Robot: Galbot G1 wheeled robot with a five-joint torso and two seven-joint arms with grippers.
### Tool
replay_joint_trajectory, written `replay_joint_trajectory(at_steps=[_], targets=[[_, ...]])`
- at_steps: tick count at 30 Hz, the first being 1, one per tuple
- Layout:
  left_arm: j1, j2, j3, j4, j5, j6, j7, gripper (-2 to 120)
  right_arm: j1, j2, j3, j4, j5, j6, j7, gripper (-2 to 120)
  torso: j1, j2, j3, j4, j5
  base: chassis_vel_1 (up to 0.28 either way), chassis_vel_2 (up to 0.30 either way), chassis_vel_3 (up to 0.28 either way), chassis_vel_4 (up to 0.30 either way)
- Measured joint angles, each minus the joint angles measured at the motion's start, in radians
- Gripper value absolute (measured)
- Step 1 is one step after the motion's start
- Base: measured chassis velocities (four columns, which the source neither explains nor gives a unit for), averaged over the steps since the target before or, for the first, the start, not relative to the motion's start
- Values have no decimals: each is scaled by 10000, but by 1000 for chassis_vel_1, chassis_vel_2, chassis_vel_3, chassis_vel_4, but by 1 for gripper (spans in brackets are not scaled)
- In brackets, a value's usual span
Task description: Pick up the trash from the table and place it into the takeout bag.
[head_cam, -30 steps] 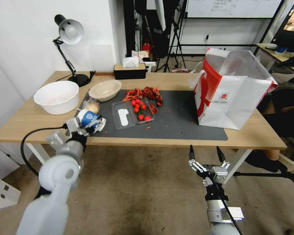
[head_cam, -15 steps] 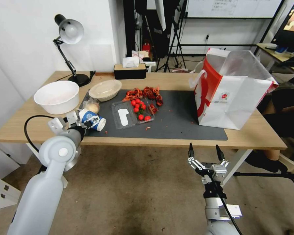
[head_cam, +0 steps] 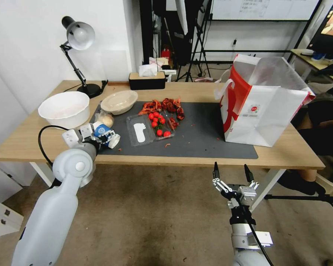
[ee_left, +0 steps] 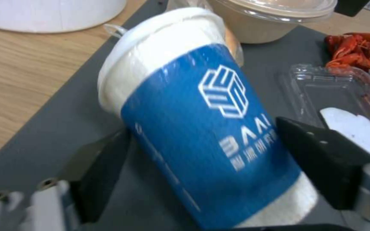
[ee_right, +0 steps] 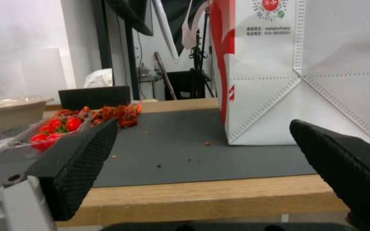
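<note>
Looking down from the head camera, a long light-wood bench [head_cam: 196, 92] carries a dark grey mat [head_cam: 199, 136]. At the mat's near-left corner, the left end effector [head_cam: 100, 136] has its fingers starting to close around a blue-and-white paper cup [head_cam: 106, 133], which is tipped over with its white base pointing to the robot's right. Just behind the cup sits a small clear bag of beige food [head_cam: 106, 119], and farther back a beige shallow bowl [head_cam: 119, 101]. A large white bowl [head_cam: 64, 109] stands on the bare wood to the left. Near the mat's middle lies a clear plastic tray [head_cam: 146, 129] of small red tomatoes, with red crayfish shells [head_cam: 164, 106] behind it. The takeout bag [head_cam: 264, 107], white with red side panels, stands upright at the right end of the bench, well apart from the cup. The right end effector [head_cam: 231, 176] hangs below the front edge of the bench, fingers spread wide and holding nothing. From the left wrist camera, the paper cup [ee_left: 206, 128] leans between the two dark fingers [ee_left: 322, 154], which stand on either side of its blue band above the mat [ee_left: 43, 141]. From the right wrist camera, the open right fingers [ee_right: 82, 160] frame the bench edge [ee_right: 202, 199], with the takeout bag [ee_right: 305, 83] standing beyond on the mat [ee_right: 185, 154].
</note>
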Motion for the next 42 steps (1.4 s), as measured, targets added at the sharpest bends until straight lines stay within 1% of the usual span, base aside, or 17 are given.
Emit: replay_joint_trajectory(at_steps=[7,11,12,15,16,20,24,31,32,33,34,36,37,38,39,41,42], targets=[[37,74,29,89,312,-13,212,61,1,15,-9,-41,-4,6,11,100,-2,0,0,-1,1,0,0,0,0],[168,126,29,74,625,-41,453,42,3,33,-18,-56,-4,14,13,100,-2,0,0,0,1,0,0,0,0],[168,126,29,74,625,-41,453,42,3,33,-18,-56,-4,14,13,100,-2,0,0,0,1,0,0,0,0],[352,182,-5,18,929,-127,784,27,-18,64,-21,-58,-5,28,16,100,-2,0,0,0,0,0,0,0,0],[352,182,-5,18,929,-127,784,27,-18,64,-21,-58,-5,28,16,100,-2,0,0,0,0,0,0,0,0],[535,254,-71,-111,1143,-285,1174,11,-45,107,-24,-57,-26,36,20,100,-2,0,0,-2,-1,0,0,0,0],[698,331,-195,-270,1272,-332,1443,1,-56,131,-29,-45,-46,42,22,99,-1,0,0,0,-1,0,0,0,0],[956,487,-418,-624,1356,-480,1841,0,-65,151,-36,-16,-77,46,24,99,-2,0,0,0,-1,0,0,0,0],[1128,598,-509,-847,1423,-870,2270,0,-66,161,-37,-6,-85,48,26,99,-1,0,0,1,-1,0,0,0,0],[1128,598,-509,-847,1423,-870,2270,0,-66,161,-37,-6,-85,48,26,99,-1,0,0,1,-1,0,0,0,0],[1261,701,-571,-1017,1547,-1291,2794,0,-65,169,-38,1,-89,50,27,99,-2,0,0,0,0,0,0,0,0],[1445,993,-604,-1300,1990,-2414,4467,0,-61,193,-40,12,-101,58,29,99,-2,0,0,0,0,0,0,0,0],[1445,993,-604,-1300,1990,-2414,4467,0,-61,193,-40,12,-101,58,29,99,-2,0,0,0,0,0,0,0,0],[1429,1149,-529,-1325,2018,-3059,5348,0,-60,216,-41,12,-103,65,29,99,-2,0,0,0,2,0,0,0,0],[1398,1201,-477,-1312,2024,-3270,5614,0,-62,221,-40,12,-103,68,30,99,-1,0,0,1,0,0,0,0,0],[1164,1451,-169,-1095,2037,-4252,6737,0,-72,249,-40,11,-104,80,32,99,-2,0,0,0,1,0,0,0,0],[1164,1451,-169,-1095,2037,-4252,6737,0,-72,249,-40,11,-104,80,32,99,-2,0,0,0,1,0,0,0,0]])
